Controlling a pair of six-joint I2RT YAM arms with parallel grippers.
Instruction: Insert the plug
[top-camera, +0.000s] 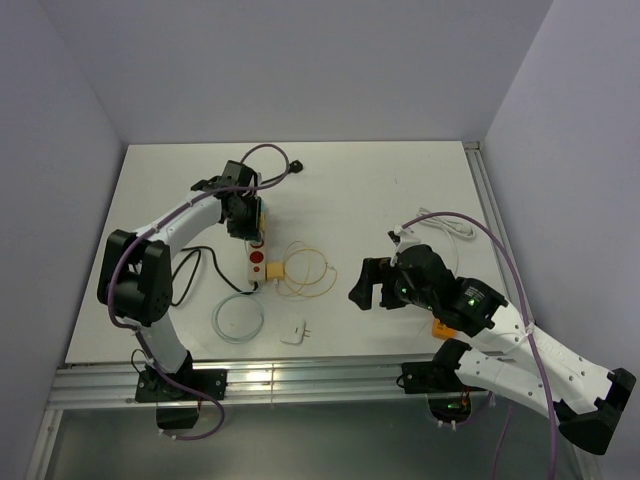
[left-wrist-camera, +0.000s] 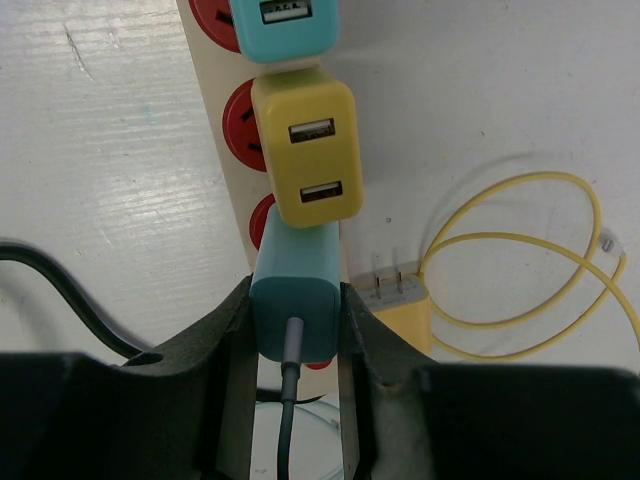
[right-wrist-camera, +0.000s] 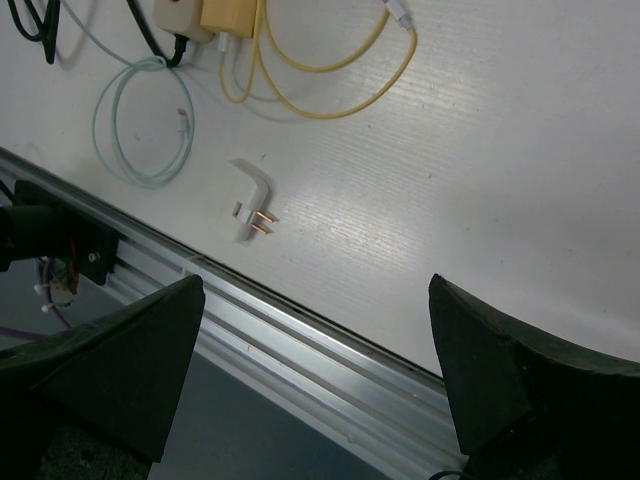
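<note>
Left tool (left-wrist-camera: 295, 315): clenched on the teal plug (left-wrist-camera: 295, 270), grey cable trailing from it.
Teal plug: over the power strip (left-wrist-camera: 212, 70), against the yellow charger (left-wrist-camera: 305, 150); seating unclear.
Right tool (right-wrist-camera: 316, 285): released, above the desk (right-wrist-camera: 480, 150), near the white plug (right-wrist-camera: 252, 195).

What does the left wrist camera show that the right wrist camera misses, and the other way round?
Only the left wrist view: the left gripper shut on a teal adapter with a grey cord, and a yellow USB adapter plugged into the row of red sockets. Only the right wrist view: the open right gripper, a loose white plug with copper prongs, a green cable coil and the metal rail at the table's edge. Both: part of the power strip, the yellow charger lying beside it, and the looped yellow cable.
</note>
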